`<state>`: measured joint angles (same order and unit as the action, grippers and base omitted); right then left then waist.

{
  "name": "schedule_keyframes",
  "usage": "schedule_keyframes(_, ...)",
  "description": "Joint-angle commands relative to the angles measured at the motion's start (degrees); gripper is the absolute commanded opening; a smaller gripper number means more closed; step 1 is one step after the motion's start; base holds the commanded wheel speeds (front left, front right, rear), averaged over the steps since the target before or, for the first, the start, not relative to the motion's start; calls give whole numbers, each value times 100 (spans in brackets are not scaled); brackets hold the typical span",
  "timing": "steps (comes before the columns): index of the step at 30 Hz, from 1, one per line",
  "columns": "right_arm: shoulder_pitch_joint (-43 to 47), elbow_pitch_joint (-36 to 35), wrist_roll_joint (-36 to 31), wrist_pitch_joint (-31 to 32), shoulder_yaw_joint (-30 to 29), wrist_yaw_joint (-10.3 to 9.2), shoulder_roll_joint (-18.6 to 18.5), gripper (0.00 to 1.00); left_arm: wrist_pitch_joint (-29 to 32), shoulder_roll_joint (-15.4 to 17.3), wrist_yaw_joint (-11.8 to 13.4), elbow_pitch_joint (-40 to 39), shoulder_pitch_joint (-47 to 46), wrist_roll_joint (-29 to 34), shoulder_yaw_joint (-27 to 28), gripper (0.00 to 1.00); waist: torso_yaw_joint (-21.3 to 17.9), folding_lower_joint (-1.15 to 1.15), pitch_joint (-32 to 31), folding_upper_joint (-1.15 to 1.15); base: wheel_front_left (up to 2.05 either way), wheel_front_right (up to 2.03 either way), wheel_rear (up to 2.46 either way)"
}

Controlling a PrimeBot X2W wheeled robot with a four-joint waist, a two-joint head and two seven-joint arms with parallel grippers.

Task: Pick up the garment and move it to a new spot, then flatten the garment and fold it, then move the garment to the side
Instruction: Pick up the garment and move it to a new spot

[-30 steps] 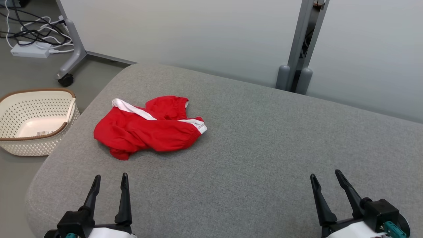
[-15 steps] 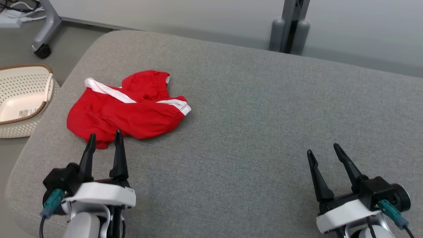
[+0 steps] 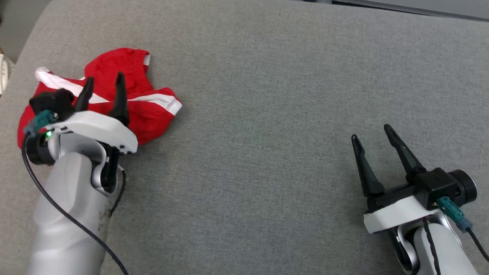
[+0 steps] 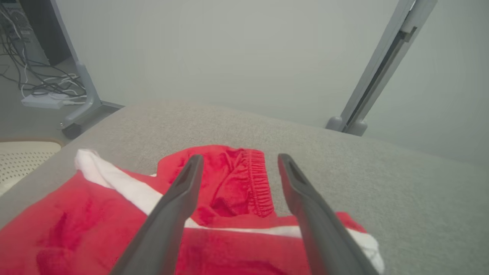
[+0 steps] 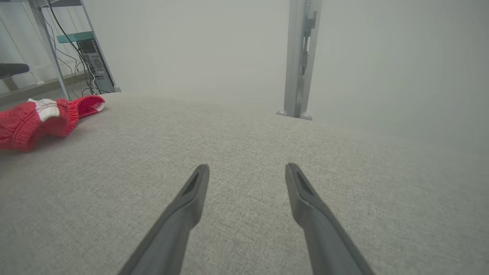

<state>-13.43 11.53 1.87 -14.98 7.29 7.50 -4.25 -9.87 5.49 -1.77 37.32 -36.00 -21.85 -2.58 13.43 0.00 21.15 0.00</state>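
Right gripper (image 3: 370, 131), nearest, is hovering over the bare grey cushion (image 3: 267, 114), its jaws spread wide and holding nothing. Farther off, left gripper (image 3: 105, 76) is hanging above the crumpled red garment (image 3: 153, 114), fingers parted and empty. The garment is lying near the cushion's left edge. A pale partition (image 4: 229, 57) is standing beyond.
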Motion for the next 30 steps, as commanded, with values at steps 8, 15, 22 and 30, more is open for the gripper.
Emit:
schedule_keyframes(8,-267,14,-84,-24,7,-2,-18,100,1488,463,342,1207,-949,-102,97,100,-409,0,438,0,0,0,0)
schedule_keyframes(15,-327,14,-85,-24,-2,-2,33,100,2159,723,299,1888,-1154,-153,55,100,-554,0,520,0,0,0,0)
schedule_keyframes(22,-322,31,-45,-24,15,-2,71,100,2265,770,165,2219,-1122,-117,-90,12,-611,0,458,0,0,0,0)
schedule_keyframes(30,-237,92,74,-24,52,-2,103,100,1417,907,-81,1879,-1158,-116,-111,0,-741,0,116,0,0,0,0)
